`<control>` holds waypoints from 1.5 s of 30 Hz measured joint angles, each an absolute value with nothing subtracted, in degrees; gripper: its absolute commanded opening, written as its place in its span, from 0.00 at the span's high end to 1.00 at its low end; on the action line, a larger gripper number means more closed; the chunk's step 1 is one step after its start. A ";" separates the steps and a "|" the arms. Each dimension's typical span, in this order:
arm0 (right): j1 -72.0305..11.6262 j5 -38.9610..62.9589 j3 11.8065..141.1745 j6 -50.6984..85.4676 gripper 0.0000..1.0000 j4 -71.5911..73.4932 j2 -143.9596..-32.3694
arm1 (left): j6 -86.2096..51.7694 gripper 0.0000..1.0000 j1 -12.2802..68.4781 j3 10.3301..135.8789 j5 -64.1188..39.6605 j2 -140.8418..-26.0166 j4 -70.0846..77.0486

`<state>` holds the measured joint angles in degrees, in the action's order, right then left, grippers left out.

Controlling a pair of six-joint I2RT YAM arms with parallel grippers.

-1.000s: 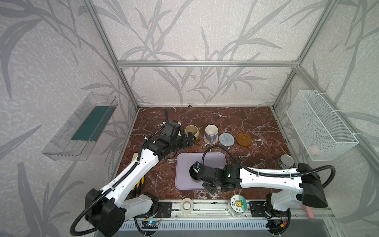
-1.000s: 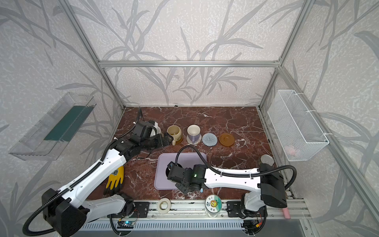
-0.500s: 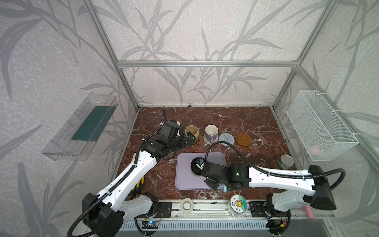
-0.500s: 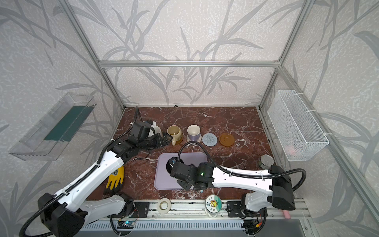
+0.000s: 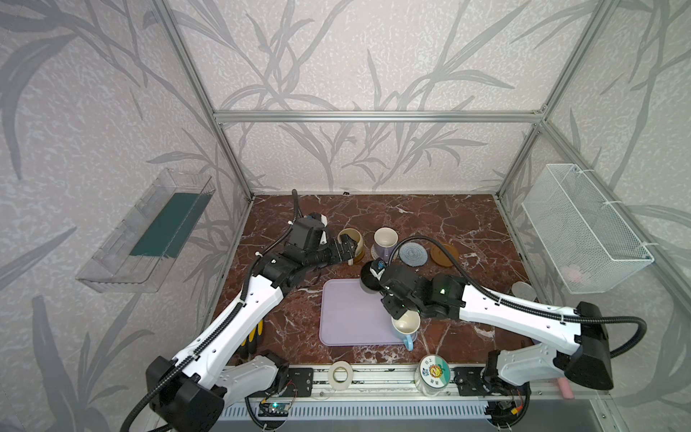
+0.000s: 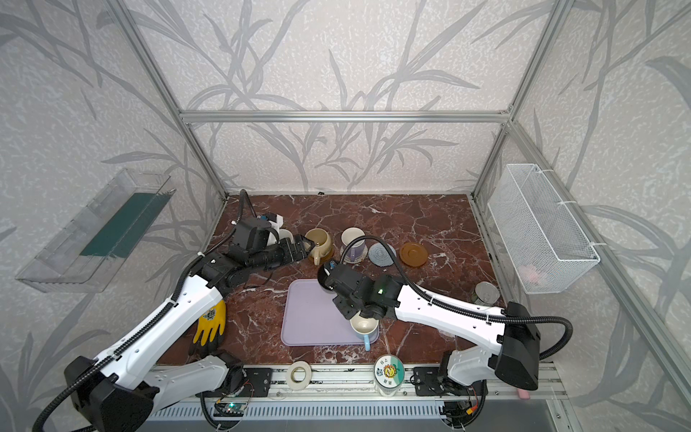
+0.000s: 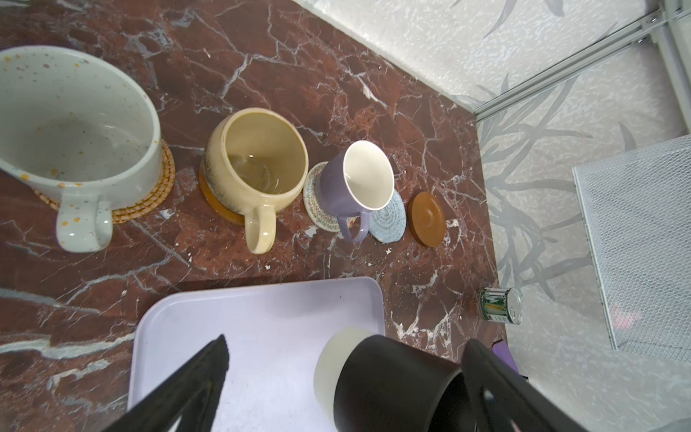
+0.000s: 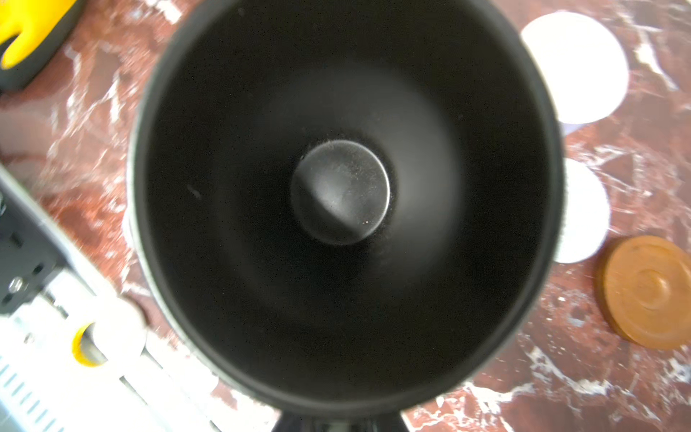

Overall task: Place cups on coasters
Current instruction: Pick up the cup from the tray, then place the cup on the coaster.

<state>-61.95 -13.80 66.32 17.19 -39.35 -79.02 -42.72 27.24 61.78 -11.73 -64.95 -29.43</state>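
My right gripper (image 5: 378, 276) is shut on the rim of the black cup (image 5: 369, 279), holding it in the air over the tray's far right corner; its dark inside (image 8: 344, 194) fills the right wrist view. My left gripper (image 5: 349, 250) is open and holds nothing, beside the beige cup (image 7: 261, 164) on a brown coaster. The white cup (image 7: 71, 149) stands on a tan rattan coaster, the lavender cup (image 7: 355, 183) on a cream one. The grey-blue coaster (image 7: 389, 220) and a brown coaster (image 7: 428, 218) are bare. The light blue cup (image 5: 405, 325) stands on the tray.
The lavender tray (image 5: 347, 321) lies at the front middle. A tape roll (image 5: 340, 375) and a labelled jar (image 5: 433, 374) sit on the front rail. There is a tin can (image 6: 486, 293) at the right wall, a yellow glove (image 6: 209, 323) under my left arm, and a wire basket (image 5: 583, 228) on the right wall.
My right gripper has carried the black cup up off the tray and back toward the row of coasters, uncovering the light blue cup. My left arm has barely moved.
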 measured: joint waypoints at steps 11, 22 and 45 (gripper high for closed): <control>-52.47 -12.80 68.82 16.99 1.00 -40.34 -79.02 | -43.24 0.01 27.79 64.75 -13.30 -68.88 -27.07; -44.47 -13.08 69.91 17.96 1.00 -41.85 -78.50 | -42.44 0.01 33.34 70.19 -14.63 -76.12 -27.42; -38.57 -17.06 80.09 22.48 1.00 -50.17 -87.68 | -40.56 0.01 36.99 80.14 -17.89 -88.58 -30.74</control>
<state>-38.57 -17.06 80.09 22.48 -50.17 -87.68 -40.56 36.99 80.14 -17.89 -88.58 -30.74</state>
